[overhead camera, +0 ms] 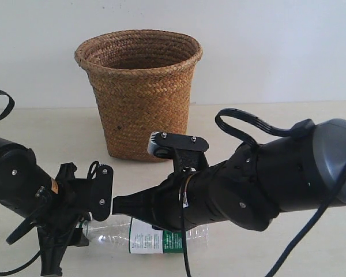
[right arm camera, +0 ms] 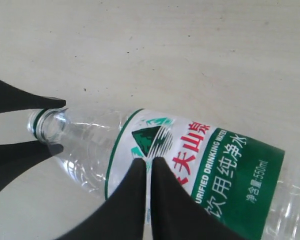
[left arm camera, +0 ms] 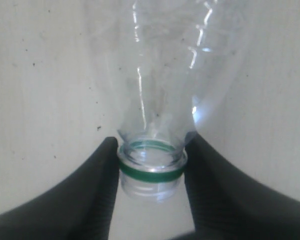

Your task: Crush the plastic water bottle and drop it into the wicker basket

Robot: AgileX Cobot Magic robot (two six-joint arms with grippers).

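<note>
Pale tabletop (overhead camera: pixel 311 133) before a white wall (overhead camera: pixel 277 46): the clear ribbed plastic water bottle (overhead camera: pixel 153 242) lies on its side in front of the tall brown woven wicker basket (overhead camera: pixel 141 98), apart from it. The black left gripper (left arm camera: pixel 151 170) pinches its uncapped neck; the black right gripper (right arm camera: pixel 150 165), jaws nearly together and empty, sits over the label. Crushing should go best pressing straight down mid-body, neck held fast

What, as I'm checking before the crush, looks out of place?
The plastic water bottle has no cap: its open neck sits pinched in the left gripper. It lies on its side on the table. Nothing looks spilled.
</note>
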